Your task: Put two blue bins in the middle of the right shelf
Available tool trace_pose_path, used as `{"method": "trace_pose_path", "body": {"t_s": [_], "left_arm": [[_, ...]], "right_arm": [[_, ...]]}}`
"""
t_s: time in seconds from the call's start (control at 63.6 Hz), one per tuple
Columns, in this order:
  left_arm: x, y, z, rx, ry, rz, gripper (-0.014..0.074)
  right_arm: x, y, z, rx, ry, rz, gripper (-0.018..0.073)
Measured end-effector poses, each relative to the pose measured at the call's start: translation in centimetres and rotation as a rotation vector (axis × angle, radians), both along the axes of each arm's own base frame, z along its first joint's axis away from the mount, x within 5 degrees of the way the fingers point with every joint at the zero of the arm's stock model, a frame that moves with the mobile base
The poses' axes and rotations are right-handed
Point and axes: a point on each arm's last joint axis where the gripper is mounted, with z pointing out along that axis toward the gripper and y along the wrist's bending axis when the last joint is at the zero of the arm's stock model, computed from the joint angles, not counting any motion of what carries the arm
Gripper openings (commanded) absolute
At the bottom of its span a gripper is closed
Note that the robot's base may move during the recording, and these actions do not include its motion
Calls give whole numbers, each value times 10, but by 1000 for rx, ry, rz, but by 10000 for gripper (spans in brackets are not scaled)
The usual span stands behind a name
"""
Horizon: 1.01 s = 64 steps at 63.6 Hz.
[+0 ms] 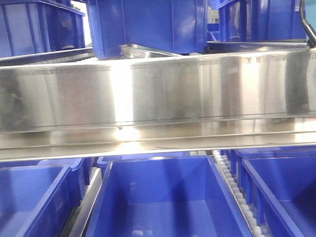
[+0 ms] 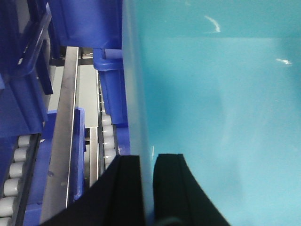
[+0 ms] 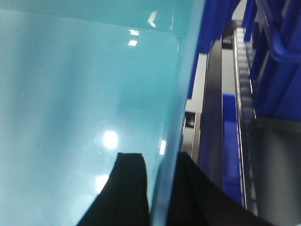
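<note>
At the bottom of each wrist view, the left gripper and right gripper are clamped on opposite walls of the bin, one finger either side. Uneven lifting could let a thin wall slip, or snag the bin on the steel shelf rail.

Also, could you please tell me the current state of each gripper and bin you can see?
left gripper: shut on held bin, a finger either side of its wall.
right gripper: shut on held bin the same way.
held bin: empty where visible.
lower middle bin: empty, open-topped.
upper middle bin: standing above the steel beam, contents hidden.
</note>
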Motion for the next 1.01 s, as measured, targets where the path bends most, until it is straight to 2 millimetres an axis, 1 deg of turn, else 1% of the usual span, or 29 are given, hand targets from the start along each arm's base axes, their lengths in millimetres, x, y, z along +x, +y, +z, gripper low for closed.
{"method": "trace_pose_path", "body": {"t_s": [0.204,1.006], "left_arm": [[1,1,1,-3,-18,2,-111],[1,1,2,-3,-18,1,-111]], "right_arm": [[2,0,3,15,-40,-2,-153],[2,0,5,17,-54,-1,-153]]}}
